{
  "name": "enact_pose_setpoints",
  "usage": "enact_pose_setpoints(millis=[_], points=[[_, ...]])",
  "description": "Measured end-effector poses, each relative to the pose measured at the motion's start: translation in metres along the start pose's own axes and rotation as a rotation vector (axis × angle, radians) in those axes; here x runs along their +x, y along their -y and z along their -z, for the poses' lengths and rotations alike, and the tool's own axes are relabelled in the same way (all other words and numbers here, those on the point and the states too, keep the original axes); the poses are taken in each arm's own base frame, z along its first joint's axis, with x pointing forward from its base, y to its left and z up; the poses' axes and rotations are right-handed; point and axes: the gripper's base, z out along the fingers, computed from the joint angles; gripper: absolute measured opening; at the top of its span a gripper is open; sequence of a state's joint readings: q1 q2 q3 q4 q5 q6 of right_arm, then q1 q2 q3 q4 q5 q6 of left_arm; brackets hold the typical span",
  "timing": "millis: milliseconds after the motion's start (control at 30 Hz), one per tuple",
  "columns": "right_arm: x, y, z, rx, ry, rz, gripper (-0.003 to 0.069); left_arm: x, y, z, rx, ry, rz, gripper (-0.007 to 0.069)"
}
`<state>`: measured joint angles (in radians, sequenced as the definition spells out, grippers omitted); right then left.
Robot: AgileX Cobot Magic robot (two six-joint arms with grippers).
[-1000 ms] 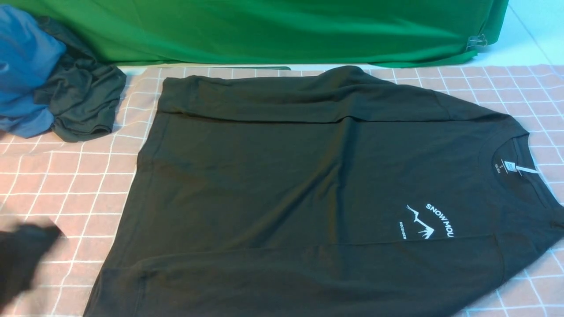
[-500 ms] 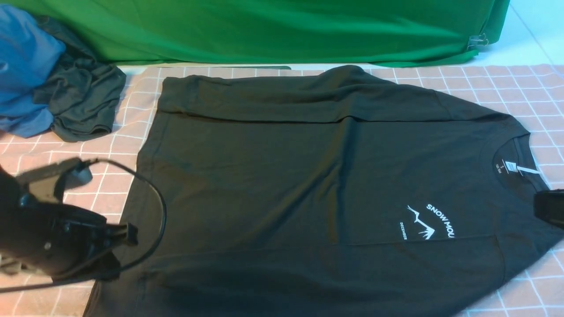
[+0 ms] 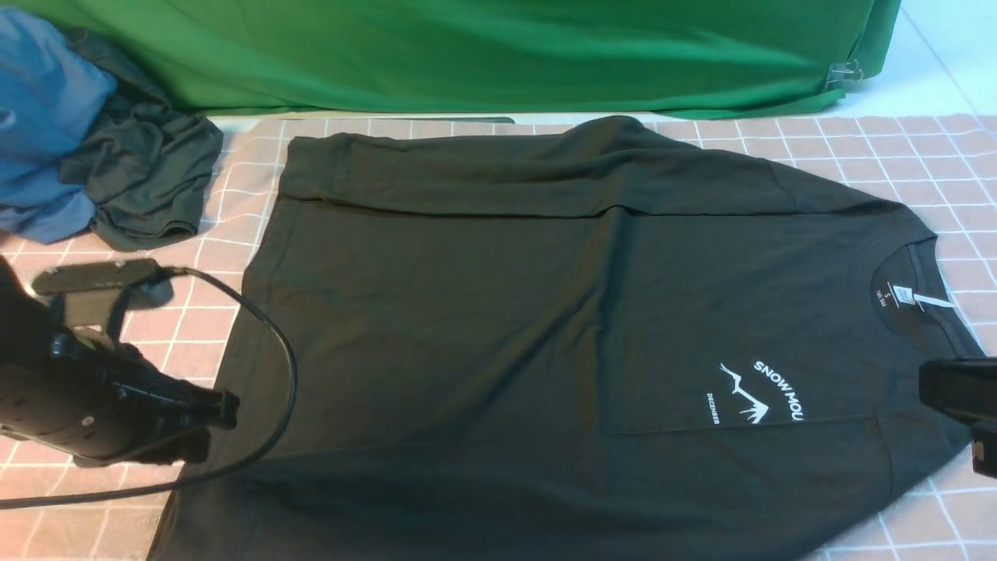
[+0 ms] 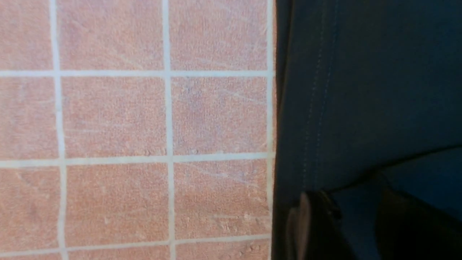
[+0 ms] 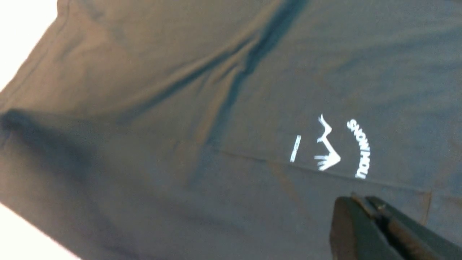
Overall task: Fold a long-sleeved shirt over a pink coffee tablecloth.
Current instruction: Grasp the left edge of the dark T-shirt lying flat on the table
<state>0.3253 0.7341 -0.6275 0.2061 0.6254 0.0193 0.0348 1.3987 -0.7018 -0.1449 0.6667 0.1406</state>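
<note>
While the long-sleeved shirt [image 3: 545, 312] lies flat on the pink coffee tablecloth [image 3: 117, 343], green cloth [image 3: 467, 54] hangs behind. Left gripper [image 4: 346, 213] is parted at the shirt's edge; right gripper [image 5: 355, 204] is pressed together, empty, over the chest.

We see the long-sleeved shirt [image 3: 498, 312] black all over, with a white mountain logo [image 3: 748, 393], white lettering and a white neck label [image 3: 931, 302]. We log the pink coffee tablecloth [image 3: 117, 327] as dusty pink, thin white lines forming squares. Green cloth [image 3: 467, 54]: plain bright green. Blue fabric [image 3: 39, 117] plain blue; the dark garment [image 3: 148, 179] beside it is plain blackish.
</note>
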Motion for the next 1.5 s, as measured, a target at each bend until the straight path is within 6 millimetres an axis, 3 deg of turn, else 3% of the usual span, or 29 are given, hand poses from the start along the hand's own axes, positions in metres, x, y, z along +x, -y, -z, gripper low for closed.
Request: enact_pose_setpoints(millis=[200,400,567,833,933,1233,1433,1500], points=[[-0.003,0.0,0.0,-0.001,0.031,0.0,0.0039,-0.001,-0.002,-0.017,-0.002,-0.046,-0.002,0.047],[-0.004,0.0,0.0,-0.001,0.049,0.007,0.0039,0.0,-0.003,-0.028,0.002,-0.102,0.003,0.0475],[-0.004,0.0,-0.001,-0.001,0.048,0.011,0.0039,0.001,-0.003,-0.029,0.002,-0.108,0.003,0.0379],[-0.004,0.0,-0.001,-0.001,0.048,0.017,0.0039,0.002,-0.002,-0.029,0.006,-0.119,-0.033,0.0122],[-0.004,0.0,-0.001,-0.001,0.048,0.017,0.0039,0.002,-0.002,-0.028,0.008,-0.126,-0.037,0.0057],[-0.004,0.0,-0.001,-0.001,0.048,0.017,0.0045,-0.013,0.001,-0.002,0.018,-0.104,-0.042,0.0046],[-0.004,0.0,-0.001,-0.001,0.048,0.017,0.005,-0.012,0.001,0.0,0.02,-0.115,-0.029,0.0055],[-0.004,0.0,-0.001,-0.001,0.048,0.017,0.0051,-0.012,0.001,0.0,0.019,-0.115,-0.012,0.009]])
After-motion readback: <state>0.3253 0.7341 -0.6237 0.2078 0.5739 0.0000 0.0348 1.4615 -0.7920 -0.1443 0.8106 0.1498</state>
